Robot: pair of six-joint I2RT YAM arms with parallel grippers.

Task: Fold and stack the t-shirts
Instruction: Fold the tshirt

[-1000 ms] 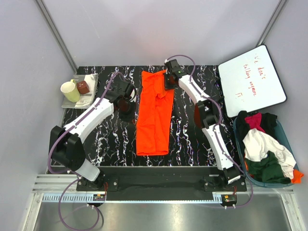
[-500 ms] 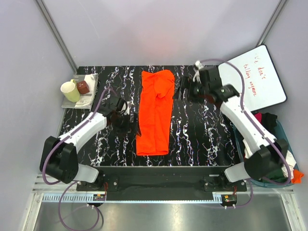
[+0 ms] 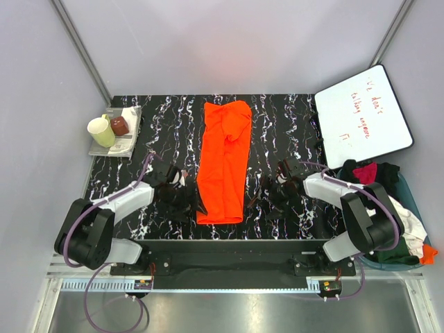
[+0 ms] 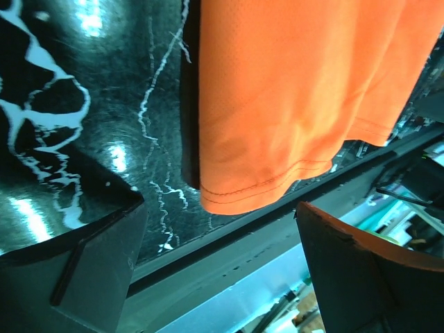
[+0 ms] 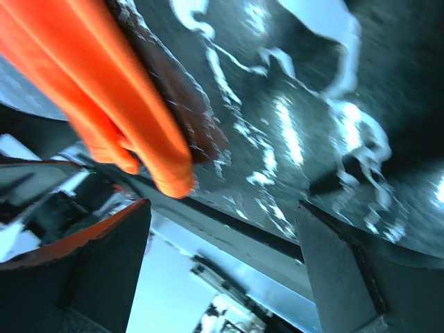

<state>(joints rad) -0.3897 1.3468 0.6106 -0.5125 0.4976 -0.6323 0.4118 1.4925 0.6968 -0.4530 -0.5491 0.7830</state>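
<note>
As left fingers (image 4: 69, 277) and right fingers (image 5: 90, 277) gape, orange t-shirt (image 3: 223, 163) between

I am standing in what is looking like a robotics lab, at a small test booth. Plain grey panels (image 3: 229, 41) on metal posts (image 3: 80, 48) are enclosing a black marbled surface (image 3: 159, 132). Two cabled arms (image 3: 125, 201) are sitting bolted to a metal rail (image 3: 229, 284), and a handwritten white board (image 3: 361, 114) is lying alongside.
</note>
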